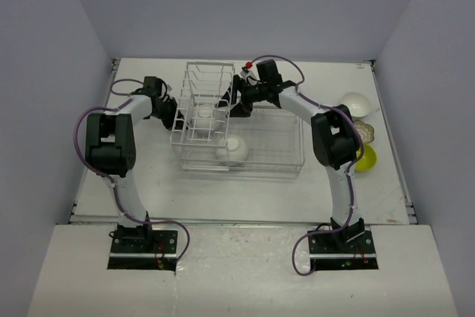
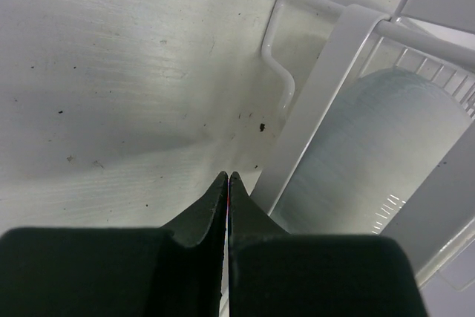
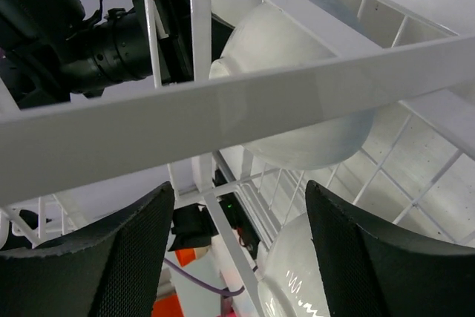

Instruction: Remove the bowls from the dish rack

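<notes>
The white wire dish rack (image 1: 274, 165) stands mid-table, its tall slotted section at the left end. One white bowl (image 1: 232, 150) lies in the low basket. Another white bowl (image 3: 297, 57) sits in the slotted section. My left gripper (image 1: 169, 109) is shut and empty against the rack's left side; its tips (image 2: 228, 177) hover over bare table beside the rack frame (image 2: 326, 72), with a white bowl (image 2: 386, 146) behind the wires. My right gripper (image 1: 226, 102) is open at the slotted section's right side, its jaws (image 3: 237, 198) spread around a rack wire (image 3: 223, 109).
Outside the rack at the right stand a white bowl (image 1: 356, 102), a patterned bowl (image 1: 365, 131) and a lime-yellow bowl (image 1: 366, 158). The left arm's wrist (image 3: 96, 57) shows through the wires. Grey walls enclose the table on three sides.
</notes>
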Available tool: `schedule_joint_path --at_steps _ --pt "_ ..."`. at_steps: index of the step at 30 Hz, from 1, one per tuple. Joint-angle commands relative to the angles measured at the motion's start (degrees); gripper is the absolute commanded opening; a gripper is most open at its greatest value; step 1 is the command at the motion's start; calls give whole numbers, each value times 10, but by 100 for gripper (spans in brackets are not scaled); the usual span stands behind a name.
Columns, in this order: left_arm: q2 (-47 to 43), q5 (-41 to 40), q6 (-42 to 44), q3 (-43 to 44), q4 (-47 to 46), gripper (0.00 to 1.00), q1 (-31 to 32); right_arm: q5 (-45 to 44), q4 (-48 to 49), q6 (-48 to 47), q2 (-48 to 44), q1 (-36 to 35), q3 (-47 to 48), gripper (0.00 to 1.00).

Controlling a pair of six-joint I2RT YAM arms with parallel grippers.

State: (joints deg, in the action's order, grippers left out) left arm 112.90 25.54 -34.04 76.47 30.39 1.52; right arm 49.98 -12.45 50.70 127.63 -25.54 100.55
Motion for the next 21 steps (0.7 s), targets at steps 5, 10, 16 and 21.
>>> schedule_joint_path --at_steps 5,10,16,21 --pt "-37 28 -11 -16 -24 0 -2 -79 -41 -26 5 -20 -4 74" --pt "-41 31 -16 -22 -31 0 -2 -109 -45 -29 -4 -25 -23 75" --pt "-43 32 -18 -23 -32 0 -2 -162 -57 -20 -16 -32 -47 80" --pt "-45 32 -22 -24 -35 0 -2 -190 -16 21 -43 -38 -106 81"
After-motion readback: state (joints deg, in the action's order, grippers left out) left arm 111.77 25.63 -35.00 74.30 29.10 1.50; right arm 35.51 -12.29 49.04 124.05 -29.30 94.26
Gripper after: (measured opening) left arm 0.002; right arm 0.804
